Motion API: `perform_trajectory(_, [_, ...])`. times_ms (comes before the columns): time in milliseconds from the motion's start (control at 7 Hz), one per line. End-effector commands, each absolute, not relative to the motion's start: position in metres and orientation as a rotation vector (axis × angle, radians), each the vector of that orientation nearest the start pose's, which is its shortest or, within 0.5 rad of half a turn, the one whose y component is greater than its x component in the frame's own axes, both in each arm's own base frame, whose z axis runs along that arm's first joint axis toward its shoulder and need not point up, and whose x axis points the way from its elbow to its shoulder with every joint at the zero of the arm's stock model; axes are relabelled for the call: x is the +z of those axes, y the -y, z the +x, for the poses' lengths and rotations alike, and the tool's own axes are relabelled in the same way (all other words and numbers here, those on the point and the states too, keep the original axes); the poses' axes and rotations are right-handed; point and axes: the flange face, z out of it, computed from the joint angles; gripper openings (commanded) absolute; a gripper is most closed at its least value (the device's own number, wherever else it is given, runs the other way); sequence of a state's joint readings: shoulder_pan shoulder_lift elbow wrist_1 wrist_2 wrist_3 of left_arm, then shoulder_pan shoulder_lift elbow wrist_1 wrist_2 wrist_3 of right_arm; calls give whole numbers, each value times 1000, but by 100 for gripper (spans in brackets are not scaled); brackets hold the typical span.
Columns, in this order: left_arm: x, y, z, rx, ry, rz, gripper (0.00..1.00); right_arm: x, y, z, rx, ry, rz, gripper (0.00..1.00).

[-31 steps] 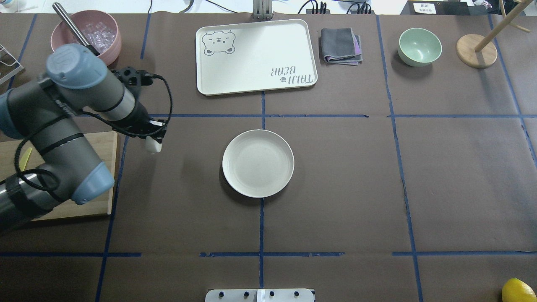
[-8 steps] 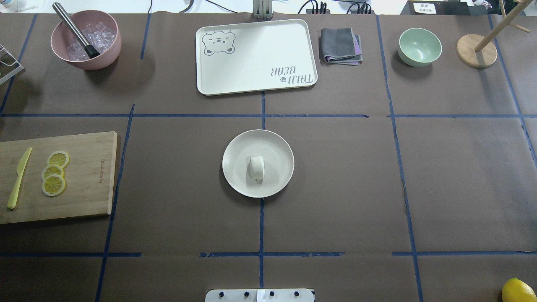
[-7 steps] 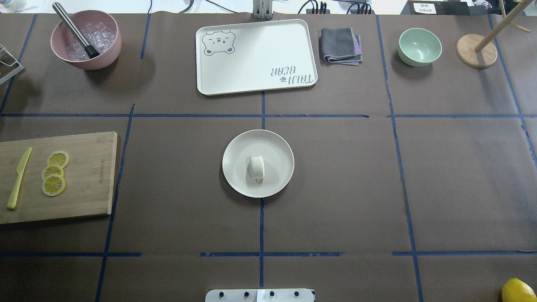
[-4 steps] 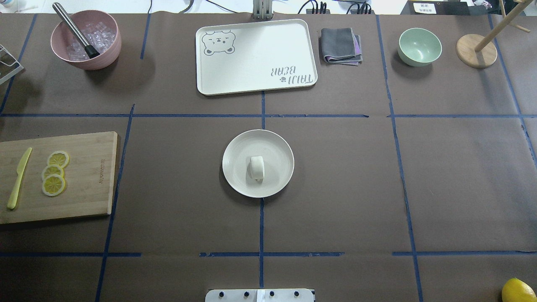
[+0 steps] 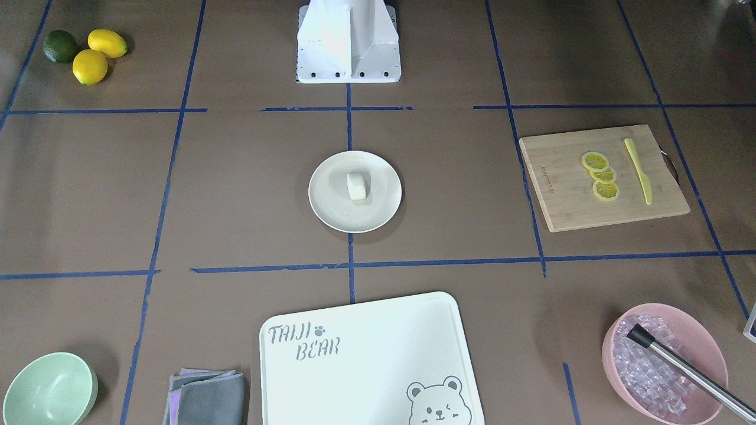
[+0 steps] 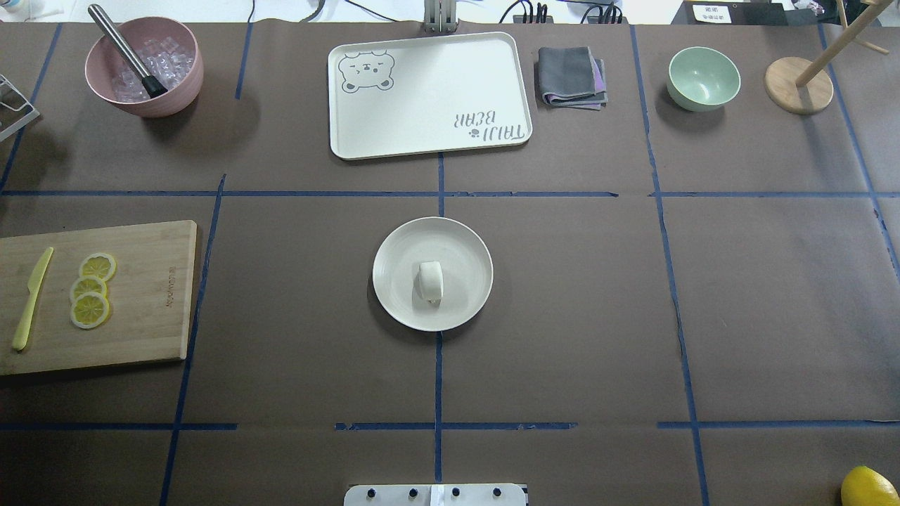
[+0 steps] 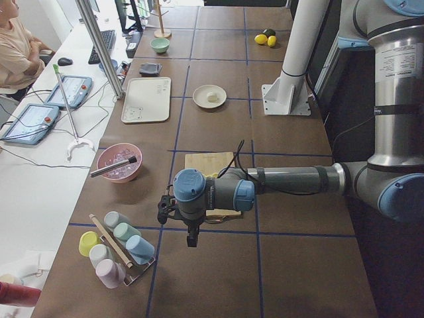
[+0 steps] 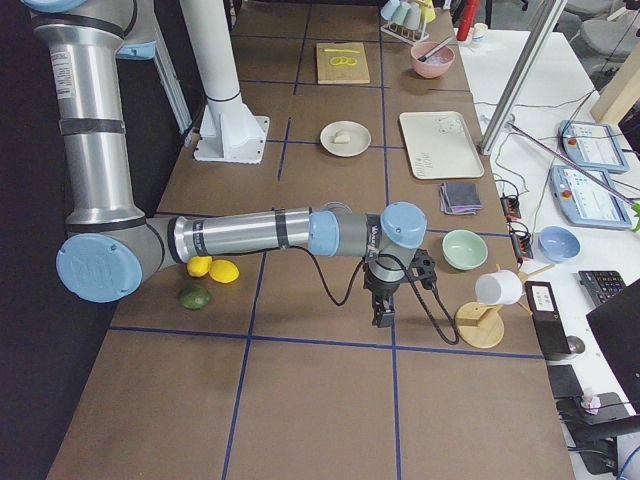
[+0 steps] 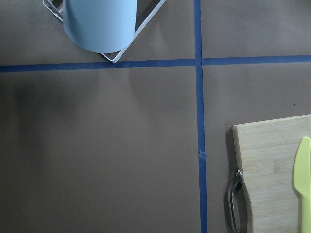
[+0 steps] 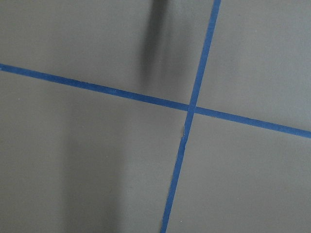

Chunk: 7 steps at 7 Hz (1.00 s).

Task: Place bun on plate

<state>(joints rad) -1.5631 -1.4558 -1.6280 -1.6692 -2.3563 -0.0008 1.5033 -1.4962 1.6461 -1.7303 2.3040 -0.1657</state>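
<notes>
Because the small white pillow-shaped bun (image 6: 429,282) already sits near the middle of the round cream-white plate (image 6: 394,249), the left gripper (image 7: 192,238) and right gripper (image 8: 383,318) hang well clear at opposite ends of the brown table (image 6: 562,316), and I cannot tell whether their jaws are apart or together.

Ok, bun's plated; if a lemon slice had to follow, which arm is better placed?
Left, probably: the left fingers hang just beyond the board holding the slices; the right fingers hang at the opposite end of the table.
</notes>
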Motion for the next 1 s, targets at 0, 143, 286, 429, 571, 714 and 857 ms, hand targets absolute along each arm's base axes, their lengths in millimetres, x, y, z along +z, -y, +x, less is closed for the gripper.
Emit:
perform_trajectory(0, [673, 446, -59, 25, -785, 37, 100, 602, 522, 32, -219, 734, 27, 100])
perform_trajectory(143, [674, 446, -59, 22, -785, 34, 100, 602, 522, 31, -218, 736, 27, 100])
perform_trajectory(286, [673, 446, -59, 25, -785, 37, 100, 602, 522, 31, -218, 736, 27, 100])
perform_trajectory(429, [673, 446, -59, 22, -785, 36, 100, 603, 521, 32, -218, 734, 27, 100])
perform_trajectory(571, [669, 446, -60, 24, -785, 43, 100, 603, 521, 32, -218, 734, 27, 100])
perform_trajectory(714, [669, 446, -60, 24, -785, 45, 100, 602, 522, 31, -218, 736, 28, 100])
perform_trajectory(857, [669, 447, -59, 26, -785, 44, 100, 602, 521, 31, -218, 736, 28, 100])
